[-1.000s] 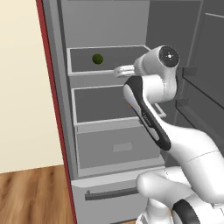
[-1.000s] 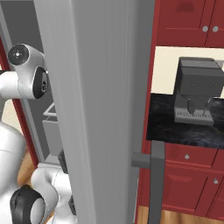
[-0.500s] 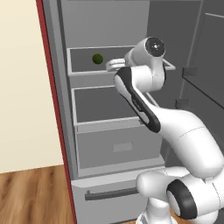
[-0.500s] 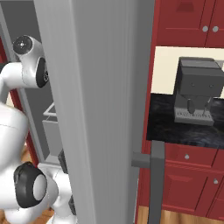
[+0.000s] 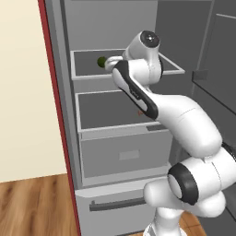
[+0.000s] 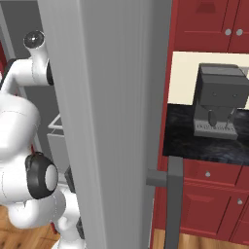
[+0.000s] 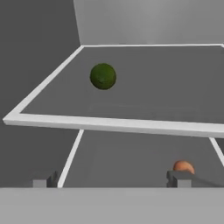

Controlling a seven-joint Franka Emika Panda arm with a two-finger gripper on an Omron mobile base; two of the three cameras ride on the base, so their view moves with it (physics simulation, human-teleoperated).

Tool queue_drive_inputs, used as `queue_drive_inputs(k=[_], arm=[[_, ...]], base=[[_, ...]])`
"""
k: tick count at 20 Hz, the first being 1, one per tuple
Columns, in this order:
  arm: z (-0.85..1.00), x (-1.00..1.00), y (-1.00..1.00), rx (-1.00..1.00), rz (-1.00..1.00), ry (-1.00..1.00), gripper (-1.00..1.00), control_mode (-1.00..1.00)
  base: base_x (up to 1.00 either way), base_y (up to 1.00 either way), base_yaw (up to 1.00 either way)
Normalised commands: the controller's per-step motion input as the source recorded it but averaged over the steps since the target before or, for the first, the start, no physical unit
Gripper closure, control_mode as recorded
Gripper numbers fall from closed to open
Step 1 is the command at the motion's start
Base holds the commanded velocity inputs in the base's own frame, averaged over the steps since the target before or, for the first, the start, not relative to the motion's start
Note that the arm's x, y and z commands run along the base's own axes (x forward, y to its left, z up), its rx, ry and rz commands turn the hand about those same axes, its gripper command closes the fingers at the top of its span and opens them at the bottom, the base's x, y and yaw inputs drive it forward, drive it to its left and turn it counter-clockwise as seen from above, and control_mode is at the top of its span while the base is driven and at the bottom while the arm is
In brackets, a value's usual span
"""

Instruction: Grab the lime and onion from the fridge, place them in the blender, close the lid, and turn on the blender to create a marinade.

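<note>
The gripper (image 7: pixel 112 180) hangs with jaws spread wide and empty before the fridge (image 5: pixel 69 138). The lime (image 7: pixel 103 76) sits at 11 o'clock on the upper shelf (image 7: pixel 109 124); the onion (image 7: pixel 183 166) lies below at 5 o'clock. Reaching low could strike the shelf's pale edge, or a finger could nudge the lime rolling away.

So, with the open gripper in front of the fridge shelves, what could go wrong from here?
1. The lime is a round ball lying free on the upper shelf. A touch from one finger of the open gripper could roll it deeper into the fridge.
2. The shelf's pale front edge lies between gripper and lime; a low approach could hit it.
3. The onion lies on the shelf below, partly hidden behind one fingertip, so it may be harder to aim at.
</note>
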Motion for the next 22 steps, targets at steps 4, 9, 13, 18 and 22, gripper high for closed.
queue_drive_inputs(k=[4, 9, 13, 18, 22], arm=[[-0.03, 0.51, 0.24, 0.00, 0.00, 0.09, -1.00, -1.00], [-0.12, 0.49, 0.23, 0.00, 0.00, 0.06, -1.00, -1.00], [-0.15, 0.48, 0.14, 0.00, 0.00, 0.05, -1.00, -1.00], [-0.16, 0.48, 0.11, 0.00, 0.00, 0.03, -1.00, -1.00], [-0.09, 0.47, 0.04, 0.00, 0.00, 0.02, -1.00, -1.00]], base=[[0.00, 0.00, 0.00], [0.00, 0.00, 0.00], [0.00, 0.00, 0.00], [0.00, 0.00, 0.00], [0.00, 0.00, 0.00]])
